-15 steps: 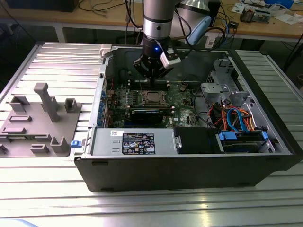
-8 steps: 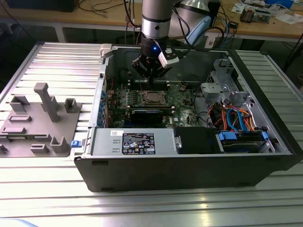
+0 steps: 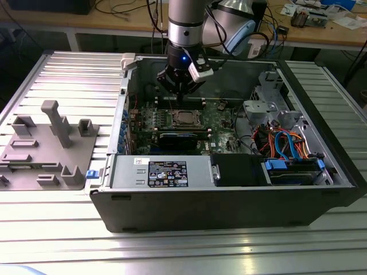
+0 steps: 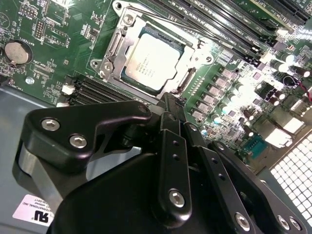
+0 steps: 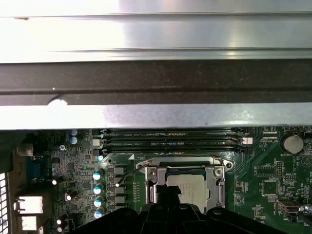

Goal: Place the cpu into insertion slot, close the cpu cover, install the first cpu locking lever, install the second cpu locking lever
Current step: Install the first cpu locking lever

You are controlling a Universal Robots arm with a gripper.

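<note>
The cpu (image 4: 153, 56) lies flat in the insertion slot (image 4: 109, 53) on the green board, its silver top showing. The cpu cover (image 4: 192, 48) is down around it, framing the chip. In the first wrist view the cpu (image 5: 192, 183) sits inside the cover's frame (image 5: 185, 163), and a thin lever wire (image 5: 127, 174) sticks out from the socket's side. My gripper (image 4: 169, 100) hangs just above the socket's edge, fingers shut with nothing between them. In the exterior view the gripper (image 3: 180, 87) hovers inside the open computer case, just behind the cpu (image 3: 184, 118).
Long memory slots (image 5: 170, 139) run beside the socket. The case's metal wall (image 5: 156, 83) rises close behind. A power supply (image 3: 160, 172) and orange and blue cables (image 3: 284, 143) fill the case's front and right. A grey fixture tray (image 3: 49, 143) lies at the exterior view's left.
</note>
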